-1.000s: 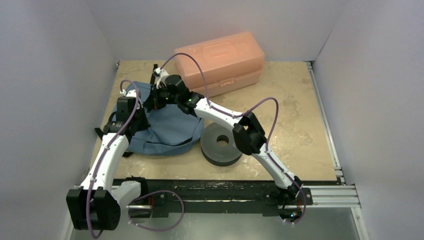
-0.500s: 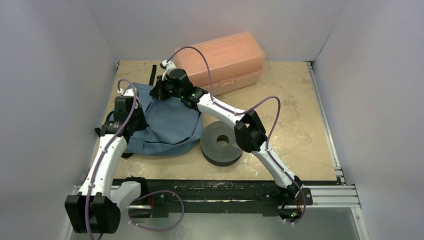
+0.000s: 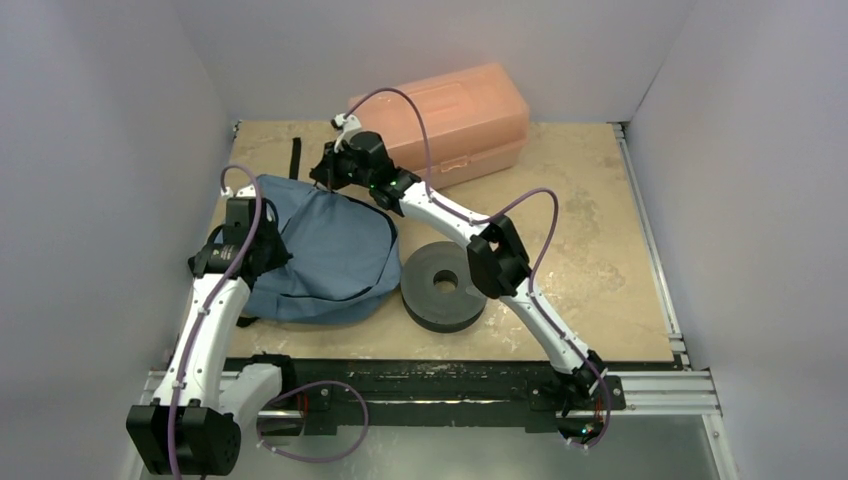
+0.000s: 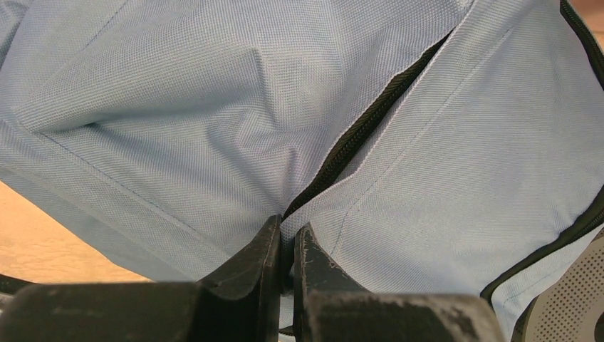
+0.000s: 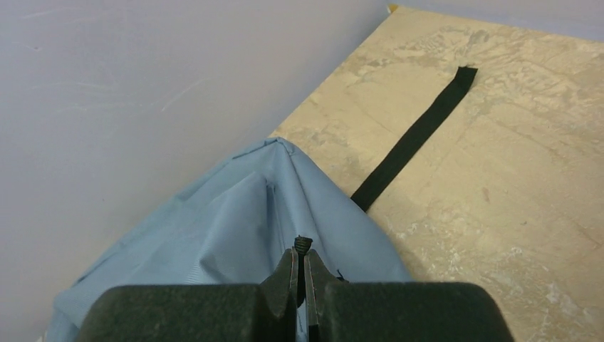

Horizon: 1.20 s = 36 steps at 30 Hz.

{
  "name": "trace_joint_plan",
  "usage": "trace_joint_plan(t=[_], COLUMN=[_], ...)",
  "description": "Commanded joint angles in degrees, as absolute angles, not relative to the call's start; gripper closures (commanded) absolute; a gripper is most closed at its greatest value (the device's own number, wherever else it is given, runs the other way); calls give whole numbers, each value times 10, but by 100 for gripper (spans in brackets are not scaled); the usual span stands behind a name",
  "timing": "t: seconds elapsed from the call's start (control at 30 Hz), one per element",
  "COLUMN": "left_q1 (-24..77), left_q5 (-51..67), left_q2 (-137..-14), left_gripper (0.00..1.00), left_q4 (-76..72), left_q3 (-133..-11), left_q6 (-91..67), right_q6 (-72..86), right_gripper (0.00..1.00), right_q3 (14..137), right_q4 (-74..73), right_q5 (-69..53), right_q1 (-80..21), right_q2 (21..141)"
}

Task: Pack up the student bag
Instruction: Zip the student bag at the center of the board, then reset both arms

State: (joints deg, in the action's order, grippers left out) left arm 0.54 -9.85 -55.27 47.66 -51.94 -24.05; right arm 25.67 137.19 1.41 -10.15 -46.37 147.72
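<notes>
Jaws of left gripper (image 4: 287, 234) and right gripper (image 5: 300, 251) pinch one student bag (image 3: 330, 250)

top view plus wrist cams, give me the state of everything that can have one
slate-blue fabric backpack, slumped, one corner drawn up into a peak
black zipper, looks closed along the stretch seen
salmon-pink plastic box, lid shut
dark grey thick ring, lying flat
black strap, lying flat and straight
left gripper, shut on backpack fabric beside the zipper
right gripper, shut on a small dark tab at the peak
</notes>
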Motion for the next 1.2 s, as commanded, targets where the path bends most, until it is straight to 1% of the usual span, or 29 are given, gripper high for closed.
trace_joint_plan(t=[0.0,0.07,0.1,0.13,0.17,0.23,0.27,0.3,0.37,0.4,0.43,0.5,0.57,0.6,0.7,0.8,0.87,0.97,1.0,1.03,1.17], left_q1=[2,1,1,2,2,2,2,2,1,1,2,2,1,2,2,2,3,2,2,2,3], left_q5=[-127,-121,-117,-111,-105,-100,-101,-101,-96,-91,-84,-58,-27,-10,64,140,189,246,255,260,251], left_q2=[-548,-552,-553,-553,-552,-545,-541,-535,-520,-511,-501,-484,-471,-466,-452,-431,-416,-385,-374,-362,-316], left_gripper=[100,100,100,98,91,71,59,52,44,43,42,41,41,41,41,41,41,40,40,40,38], left_q4=[557,551,548,546,544,547,549,552,555,557,557,552,545,540,513,456,412,331,306,284,226], left_q3=[-525,-526,-527,-528,-529,-535,-540,-545,-559,-568,-577,-600,-622,-635,-666,-686,-697,-709,-710,-709,-698], left_q6=[-241,-237,-234,-231,-228,-228,-229,-229,-228,-225,-222,-208,-201,-200,-208,-223,-238,-262,-270,-275,-285], right_q6=[203,203,203,203,201,191,183,174,161,155,146,131,122,116,111,114,133,132,124,113,97], right_gripper=[100,100,94,84,74,58,53,48,35,32,27,22,20,17,12,10,10,10,3,1,1], right_q3=[1395,1383,1377,1373,1370,1363,1355,1340,1300,1277,1256,1195,1135,1106,1004,935,900,849,834,819,774], right_q4=[96,99,98,91,77,38,18,4,-40,-59,-78,-104,-122,-127,-121,-132,-145,-172,-174,-175,-176], right_q5=[-31,-50,-59,-66,-73,-79,-80,-81,-70,-62,-55,-44,-37,-39,-50,-47,-10,84,98,108,161], right_q1=[-399,-401,-402,-404,-406,-411,-413,-415,-416,-416,-416,-416,-417,-416,-416,-416,-416,-417,-416,-417,-416], right_q2=[1468,1458,1451,1443,1433,1407,1389,1368,1319,1292,1267,1195,1132,1096,988,896,839,753,719,692,566])
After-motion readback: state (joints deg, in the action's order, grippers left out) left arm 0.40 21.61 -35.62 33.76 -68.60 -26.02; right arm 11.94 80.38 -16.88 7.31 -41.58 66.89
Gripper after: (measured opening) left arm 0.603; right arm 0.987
